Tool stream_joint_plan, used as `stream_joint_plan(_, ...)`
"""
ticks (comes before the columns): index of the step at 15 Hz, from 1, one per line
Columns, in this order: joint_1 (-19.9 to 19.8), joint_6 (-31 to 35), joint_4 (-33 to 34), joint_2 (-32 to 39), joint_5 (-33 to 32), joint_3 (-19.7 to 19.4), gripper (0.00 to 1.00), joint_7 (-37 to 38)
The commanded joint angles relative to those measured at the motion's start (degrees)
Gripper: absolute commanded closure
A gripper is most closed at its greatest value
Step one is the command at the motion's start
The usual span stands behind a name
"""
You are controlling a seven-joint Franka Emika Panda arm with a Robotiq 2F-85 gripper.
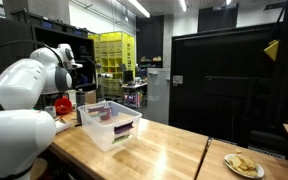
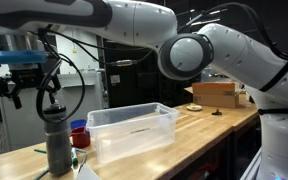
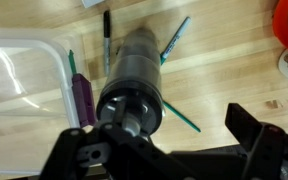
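Here the arm is arching over the bench (image 2: pixel 216 124), wrist pointing straight down, and the gripper (image 2: pixel 36 97) is hanging with its jaws spread just above a grey cylinder (image 2: pixel 58 148). The cylinder is standing upright, long axis vertical, beside the clear bin (image 2: pixel 134 135).

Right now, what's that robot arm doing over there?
The robot's gripper hangs open right over a dark grey cylinder that stands upright on the wooden table. It holds nothing. A clear plastic bin sits beside the cylinder. In the wrist view, pens lie on the table around it, including a black marker and a teal pen.
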Motion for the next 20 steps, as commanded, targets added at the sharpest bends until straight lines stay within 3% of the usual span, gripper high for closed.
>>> stream_joint_plan(1,-0.7,-1.3,1.6,1.6,0.9,0.3,0.0,0.9)
stream_joint_plan(8,1.9,-1.9,0.5,0.6,-0.6,-0.6,0.0,0.8)
stream_joint_plan(16,11.0,-6.5,-0.2,-2.1,-4.0,-2.2,0.0,0.7)
stream_joint_plan(20,13.4,-9.1,0.1,-2.6,-6.9,-4.7,0.0,3.0)
